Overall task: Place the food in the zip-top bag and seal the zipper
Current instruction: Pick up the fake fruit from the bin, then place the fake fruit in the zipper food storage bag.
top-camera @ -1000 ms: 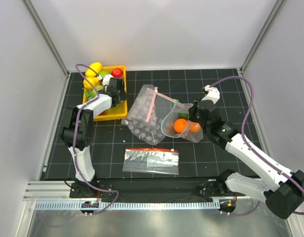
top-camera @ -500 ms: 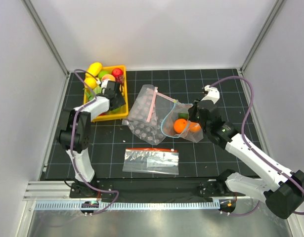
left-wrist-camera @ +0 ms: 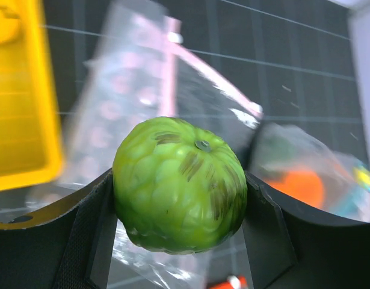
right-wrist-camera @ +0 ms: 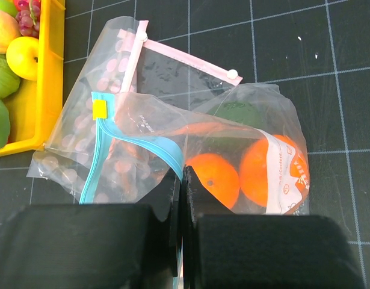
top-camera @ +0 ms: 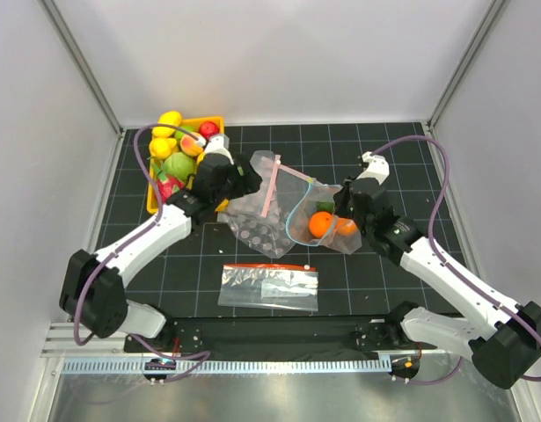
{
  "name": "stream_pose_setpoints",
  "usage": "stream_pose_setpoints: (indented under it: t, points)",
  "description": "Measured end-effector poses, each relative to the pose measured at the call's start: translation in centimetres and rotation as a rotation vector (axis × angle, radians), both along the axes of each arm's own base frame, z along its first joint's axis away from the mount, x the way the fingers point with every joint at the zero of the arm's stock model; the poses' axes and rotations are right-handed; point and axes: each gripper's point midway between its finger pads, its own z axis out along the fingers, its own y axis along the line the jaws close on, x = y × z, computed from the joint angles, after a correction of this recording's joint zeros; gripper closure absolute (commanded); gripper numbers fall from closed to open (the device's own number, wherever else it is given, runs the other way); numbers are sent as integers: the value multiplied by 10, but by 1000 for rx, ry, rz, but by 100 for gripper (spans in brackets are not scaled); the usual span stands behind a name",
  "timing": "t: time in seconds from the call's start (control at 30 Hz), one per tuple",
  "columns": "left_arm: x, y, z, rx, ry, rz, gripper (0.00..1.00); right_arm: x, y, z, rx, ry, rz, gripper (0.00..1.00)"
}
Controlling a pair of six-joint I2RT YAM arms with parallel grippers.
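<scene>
Lying nearest is the flat bag [top-camera: 268,286] with a red-orange strip. Beyond it, mid-mat, the right gripper [right-wrist-camera: 181,186] is pinched tight on the zip-top bag [right-wrist-camera: 233,129]; the zipper [right-wrist-camera: 133,143] gapes, with oranges [right-wrist-camera: 212,177] inside. The left gripper [left-wrist-camera: 181,208], jaws wide, clasps a green fruit [left-wrist-camera: 175,174] above the dotted bag [left-wrist-camera: 112,114], beside the yellow tray [right-wrist-camera: 49,90]

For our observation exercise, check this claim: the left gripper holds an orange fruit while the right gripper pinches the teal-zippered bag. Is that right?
Not quite. The fruit in the left gripper is green, not orange, as the left wrist view shows. The right gripper does pinch the zip-top bag.
</scene>
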Motion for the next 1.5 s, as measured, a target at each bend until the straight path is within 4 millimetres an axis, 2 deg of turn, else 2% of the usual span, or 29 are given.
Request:
stream_pose_setpoints:
  t: [0.1, 0.3, 0.43, 0.83, 1.23, 1.4, 1.5]
  points:
    - [-25, -37, 22, -35, -57, -109, 42, 0, 0, 0, 0, -1, -1, 99]
    - [-78, -105, 51, -37, -183, -350, 42, 0, 0, 0, 1, 0, 1, 99]
    - [-107, -134, 60, -8, -255, -478, 42, 0, 0, 0, 0, 0, 1, 99]
    - [-153, -172, 63, 128, -404, -615, 43, 0, 0, 0, -3, -1, 2, 99]
    - [-146, -175, 44, 219, -407, -598, 43, 0, 0, 0, -3, -1, 2, 99]
    - [-143, -182, 40, 226, -406, -601, 43, 0, 0, 1, -2, -3, 2, 99]
    - [-140, -188, 30, 240, -395, -606, 43, 0, 0, 1, 1, -7, 2, 99]
